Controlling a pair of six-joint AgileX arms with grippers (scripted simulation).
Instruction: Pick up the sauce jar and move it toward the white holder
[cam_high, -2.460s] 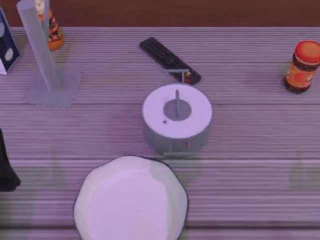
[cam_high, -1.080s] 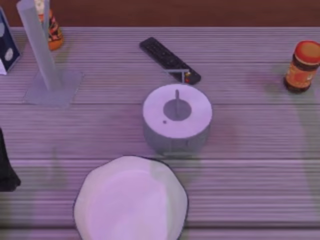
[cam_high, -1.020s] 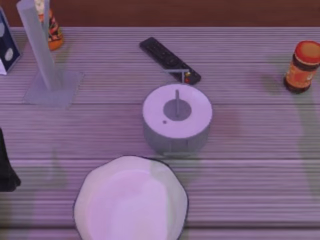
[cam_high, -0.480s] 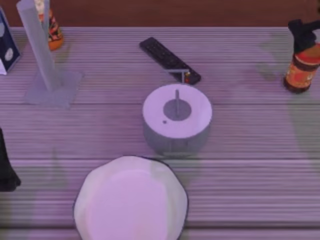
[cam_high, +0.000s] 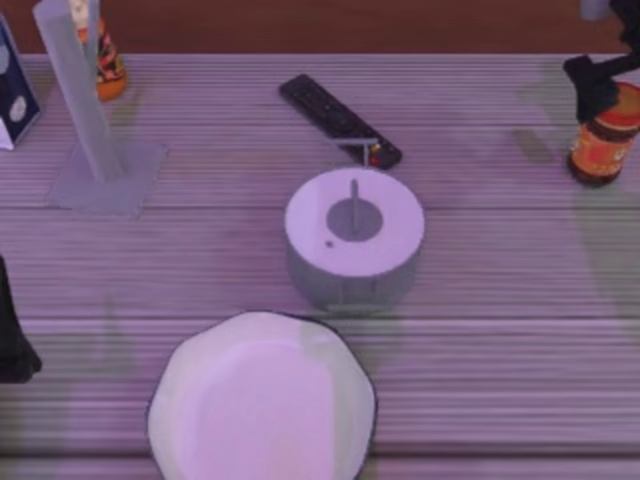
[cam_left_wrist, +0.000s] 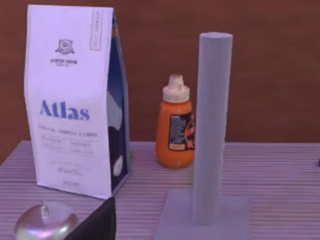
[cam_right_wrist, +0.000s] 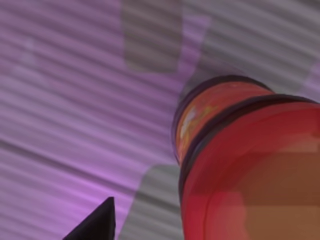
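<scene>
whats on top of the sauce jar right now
The right claw hangs over the sauce jar at the table's right edge, hiding part of the red lid. Whether it touches the lid is not visible.

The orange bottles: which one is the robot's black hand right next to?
The sauce jar at the table's right edge, beside the right end effector. The orange bottle stands far left.

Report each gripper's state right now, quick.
Left gripper: parked at the table's left edge; cannot be told.
Right gripper: over the sauce jar at the far right, beside its lid; holding nothing visibly; open or closed cannot be told.
</scene>
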